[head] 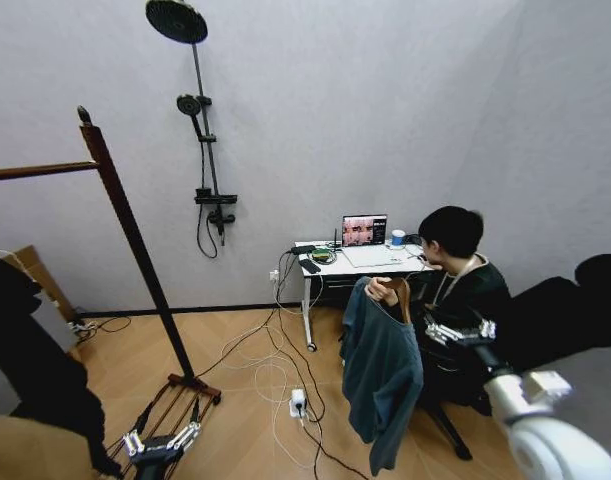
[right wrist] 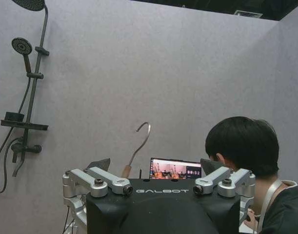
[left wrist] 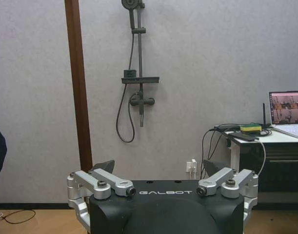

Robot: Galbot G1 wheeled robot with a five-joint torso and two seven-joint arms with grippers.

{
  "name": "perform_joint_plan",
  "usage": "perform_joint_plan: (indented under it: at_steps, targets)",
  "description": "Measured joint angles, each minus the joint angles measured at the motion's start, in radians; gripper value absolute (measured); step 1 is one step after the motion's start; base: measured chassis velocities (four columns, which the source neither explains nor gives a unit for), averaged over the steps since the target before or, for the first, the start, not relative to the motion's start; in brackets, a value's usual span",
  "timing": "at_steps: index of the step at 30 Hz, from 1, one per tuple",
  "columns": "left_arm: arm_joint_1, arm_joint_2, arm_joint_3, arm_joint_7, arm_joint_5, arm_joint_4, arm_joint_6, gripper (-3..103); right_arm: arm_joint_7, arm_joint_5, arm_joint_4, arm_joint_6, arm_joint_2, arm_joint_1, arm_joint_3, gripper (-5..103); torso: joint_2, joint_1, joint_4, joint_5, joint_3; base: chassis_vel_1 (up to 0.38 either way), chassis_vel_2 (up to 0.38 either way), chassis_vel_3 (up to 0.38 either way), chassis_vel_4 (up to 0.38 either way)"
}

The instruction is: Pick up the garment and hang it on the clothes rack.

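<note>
The garment (head: 381, 372) is seen hanging on its hanger just ahead of the right gripper (head: 437, 331), held up at the top by a person's hand (head: 381, 291). The right gripper's fingers (right wrist: 101, 164) are spread apart, and the hanger's metal hook (right wrist: 141, 140) rises just beyond them, not gripped. The left gripper (head: 157, 439) is held level well above the floor (head: 245, 400), its fingers (left wrist: 104, 166) also spread with nothing between them. Beyond those fingers stands a post of the clothes rack (head: 135, 235), its base close by, its bar running off to the left. Open wooden floor, crossed by cables (head: 265, 370), lies between the rack and the garment. Behind, a desk (head: 360, 262) with a laptop (head: 365, 231) is set against the grey wall, beside a black shower stand (head: 203, 130).
</note>
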Motion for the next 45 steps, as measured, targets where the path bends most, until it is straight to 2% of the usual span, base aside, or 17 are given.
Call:
perform_joint_plan:
  at_steps: [6, 19, 22, 23, 26, 27, 28, 30, 31, 32, 34, 35, 37, 38, 40, 41, 45]
  targets:
    - [0.000, 0.000, 0.000, 0.000, 0.000, 0.000, 0.000, 100, 0.000, 0.008, -0.104, -0.013, -0.039, 0.091, -0.053, 100, 0.000, 0.000, -0.0001, -0.0004, 0.000, 0.031, -0.032, -0.044, 0.025]
    - [0.000, 0.000, 0.000, 0.000, 0.000, 0.000, 0.000, 100, 0.020, 0.014, -0.203, -0.034, -0.047, 0.270, -0.197, 100, -0.001, 0.001, -0.0002, -0.0006, 0.000, 0.000, 0.000, 0.000, 0.000]
    - [0.000, 0.000, 0.000, 0.000, 0.000, 0.000, 0.000, 100, 0.040, 0.012, -0.230, -0.044, -0.037, 0.323, -0.257, 100, -0.001, 0.001, 0.0000, -0.0005, 0.001, 0.000, 0.000, 0.000, 0.000]
    - [0.000, 0.000, 0.000, 0.000, 0.000, 0.000, 0.000, 100, 0.063, 0.007, -0.245, -0.050, -0.028, 0.353, -0.288, 103, -0.001, 0.001, 0.0003, -0.0006, 0.001, 0.000, 0.000, 0.000, 0.000]
    - [0.000, 0.000, 0.000, 0.000, 0.000, 0.000, 0.000, 100, 0.092, -0.007, -0.263, -0.057, -0.015, 0.382, -0.320, 100, -0.001, 0.002, 0.0003, -0.0005, 0.001, 0.000, 0.000, 0.000, 0.000]
    - [0.000, 0.000, 0.000, 0.000, 0.000, 0.000, 0.000, 100, 0.106, -0.016, -0.277, -0.058, -0.008, 0.396, -0.333, 95, -0.001, 0.001, 0.0003, -0.0006, 0.001, 0.000, 0.000, 0.000, 0.000]
    - [0.000, 0.000, 0.000, 0.000, 0.000, 0.000, 0.000, 100, 0.106, -0.016, -0.277, -0.058, -0.008, 0.396, -0.333, 95, -0.001, 0.001, 0.0003, -0.0006, 0.001, 0.000, 0.000, 0.000, 0.000]
    - [0.000, 0.000, 0.000, 0.000, 0.000, 0.000, 0.000, 100, 0.115, -0.025, -0.299, -0.058, -0.003, 0.410, -0.347, 85, -0.001, 0.001, 0.0001, -0.0006, 0.000, 0.000, 0.000, 0.000, 0.000]
    - [0.000, 0.000, 0.000, 0.000, 0.000, 0.000, 0.000, 100, 0.116, -0.026, -0.304, -0.057, -0.002, 0.413, -0.349, 79, -0.001, 0.001, 0.0001, -0.0006, 0.000, 0.000, 0.000, 0.000, 0.000]
    - [0.000, 0.000, 0.000, 0.000, 0.000, 0.000, 0.000, 100, 0.116, -0.026, -0.304, -0.057, -0.002, 0.413, -0.349, 79, -0.001, 0.001, 0.0001, -0.0006, 0.000, 0.000, 0.000, 0.000, 0.000]
    - [0.000, 0.000, 0.000, 0.000, 0.000, 0.000, 0.000, 100, 0.116, -0.028, -0.316, -0.052, 0.001, 0.420, -0.356, 68, -0.001, 0.001, 0.0000, -0.0006, 0.000, 0.000, 0.000, 0.000, 0.000]
    - [0.000, 0.000, 0.000, 0.000, 0.000, 0.000, 0.000, 100, 0.116, -0.028, -0.316, -0.052, 0.001, 0.420, -0.356, 68, -0.001, 0.001, 0.0000, -0.0006, 0.000, 0.000, 0.000, 0.000, 0.000]
    - [0.000, 0.000, 0.000, 0.000, 0.000, 0.000, 0.000, 100, 0.116, -0.032, -0.321, -0.047, 0.006, 0.426, -0.363, 57, -0.001, 0.001, 0.0001, -0.0006, 0.000, 0.000, 0.000, 0.000, 0.000]
    - [0.000, 0.000, 0.000, 0.000, 0.000, 0.000, 0.000, 100, 0.116, -0.032, -0.321, -0.047, 0.006, 0.426, -0.363, 57, -0.001, 0.001, 0.0001, -0.0006, 0.000, 0.000, 0.000, 0.000, 0.000]
    - [0.000, 0.000, 0.000, 0.000, 0.000, 0.000, 0.000, 100, 0.116, -0.032, -0.321, -0.045, 0.007, 0.430, -0.366, 47, -0.001, 0.001, 0.0001, -0.0005, 0.000, 0.000, 0.000, 0.000, 0.000]
    - [0.000, 0.000, 0.000, 0.000, 0.000, 0.000, 0.000, 100, 0.116, -0.032, -0.321, -0.045, 0.007, 0.430, -0.366, 47, -0.001, 0.001, 0.0001, -0.0005, 0.000, 0.000, 0.000, 0.000, 0.000]
    - [0.000, 0.000, 0.000, 0.000, 0.000, 0.000, 0.000, 100, 0.100, -0.040, -0.319, -0.028, -0.001, 0.425, -0.367, 30, -0.001, 0.001, 0.0001, -0.0006, 0.000, 0.000, 0.000, 0.000, 0.000]
